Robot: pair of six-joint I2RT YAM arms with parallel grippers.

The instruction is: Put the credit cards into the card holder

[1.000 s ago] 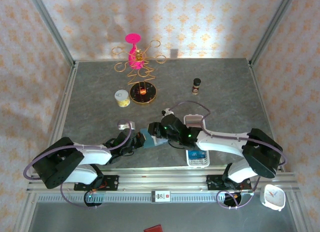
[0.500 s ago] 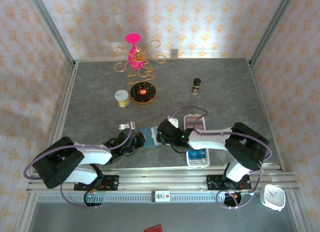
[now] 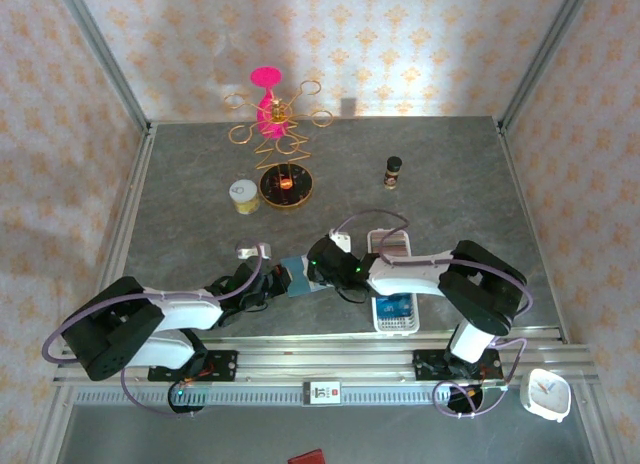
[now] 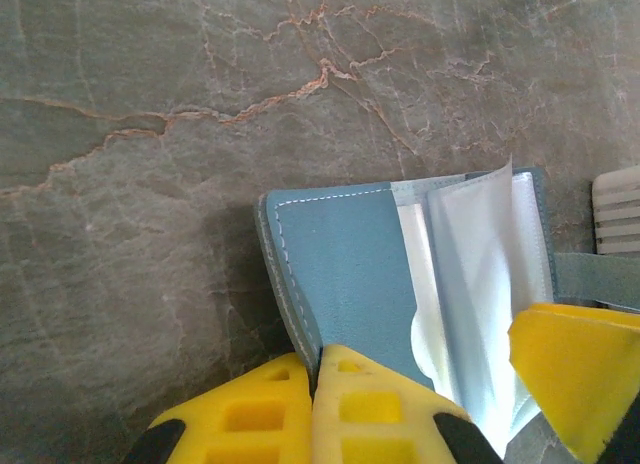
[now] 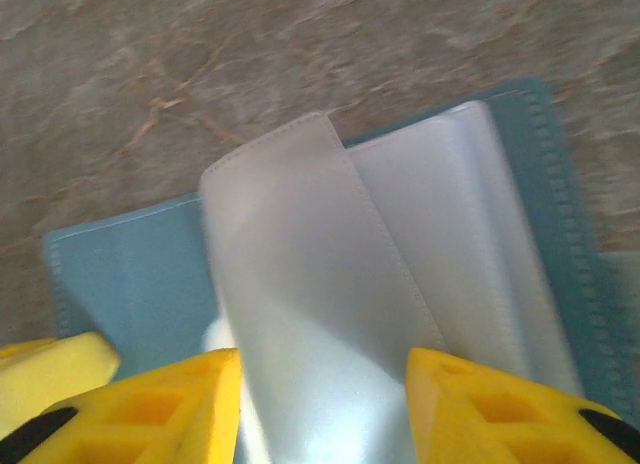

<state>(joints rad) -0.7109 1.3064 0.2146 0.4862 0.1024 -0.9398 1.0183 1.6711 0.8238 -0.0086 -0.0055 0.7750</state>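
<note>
- Nearest you, a blue credit card (image 3: 396, 306) lies in the white tray (image 3: 395, 328), beside the right arm.
- Your left claw (image 4: 315, 364) is clamped on the left cover of the card holder (image 4: 345, 274); pin it flat on the counter (image 4: 150, 134).
- Your right claw (image 5: 322, 369) gapes, empty, astride a clear sleeve (image 5: 300, 274). Part that pocket before fetching.

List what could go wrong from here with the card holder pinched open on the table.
1. The left pincer grips only the thin cover edge of the card holder; a push could tug it loose or drag it across the table.
2. The clear sleeves stand curled between the fingers of the open right pincer; closing or pressing down might crumple them or block a slot.
3. Both pincers work close together over the holder and may bump.
</note>
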